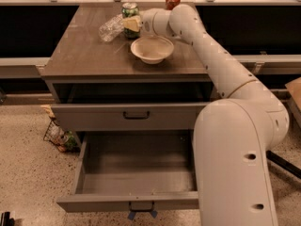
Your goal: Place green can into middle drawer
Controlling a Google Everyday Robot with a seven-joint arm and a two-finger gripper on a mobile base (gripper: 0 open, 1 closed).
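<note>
The green can (130,9) stands upright at the back of the cabinet top, beside a clear plastic bottle (110,28). My gripper (132,24) reaches in from the right and sits against the front of the can, hiding part of it. The middle drawer (136,171) is pulled wide open at the bottom of the view. Its deep grey box holds nothing, and a small dark handle and a bluish tag (140,214) show on its front panel.
A pale bowl (152,49) sits just in front of my gripper. A red-orange can (172,0) stands at the back right. A closed drawer front with a black handle (136,114) is above the open drawer. A wire basket (59,136) sits on the floor at the left.
</note>
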